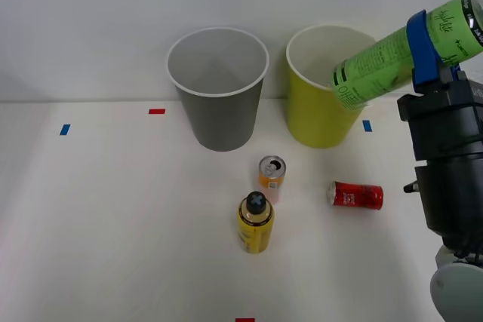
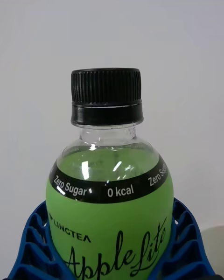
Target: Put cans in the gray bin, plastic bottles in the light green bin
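gripper (image 1: 427,54) clamps green bottle (image 1: 400,52) (tilted).

Green bottle (image 2: 109,214): "Apple Lite" ("Zero Sugar")

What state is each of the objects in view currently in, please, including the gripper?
right gripper: shut on the green bottle, raised by the bins.
green bottle: held aloft, tilted, cap on, over the light green bin's rim.
yellow bottle: upright on the table, capped.
orange can: upright, top opened.
red can: lying on its side.
gray bin: upright, nothing visible inside.
light green bin: upright, nothing visible inside.
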You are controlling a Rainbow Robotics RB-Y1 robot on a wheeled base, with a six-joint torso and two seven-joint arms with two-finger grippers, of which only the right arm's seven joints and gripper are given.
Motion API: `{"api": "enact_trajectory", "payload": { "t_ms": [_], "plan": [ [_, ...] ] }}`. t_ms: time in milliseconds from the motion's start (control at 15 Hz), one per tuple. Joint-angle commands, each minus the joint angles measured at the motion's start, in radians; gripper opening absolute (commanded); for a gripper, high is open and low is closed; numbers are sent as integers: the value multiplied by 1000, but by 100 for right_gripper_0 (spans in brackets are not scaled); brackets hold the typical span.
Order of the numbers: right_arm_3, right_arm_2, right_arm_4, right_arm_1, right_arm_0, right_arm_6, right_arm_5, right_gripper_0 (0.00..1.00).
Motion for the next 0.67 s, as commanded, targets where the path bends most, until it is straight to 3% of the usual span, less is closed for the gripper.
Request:
{"api": "enact_trajectory", "payload": {
  "t_ms": [67, 400, 667],
  "plan": [
    [0, -62, -2, 61, -73, 1, 138, 0],
    [13, -174, 25, 150, -190, 3, 362, 0],
    [177, -197, 45, 185, -315, 21, 317, 0]
  ]
}}
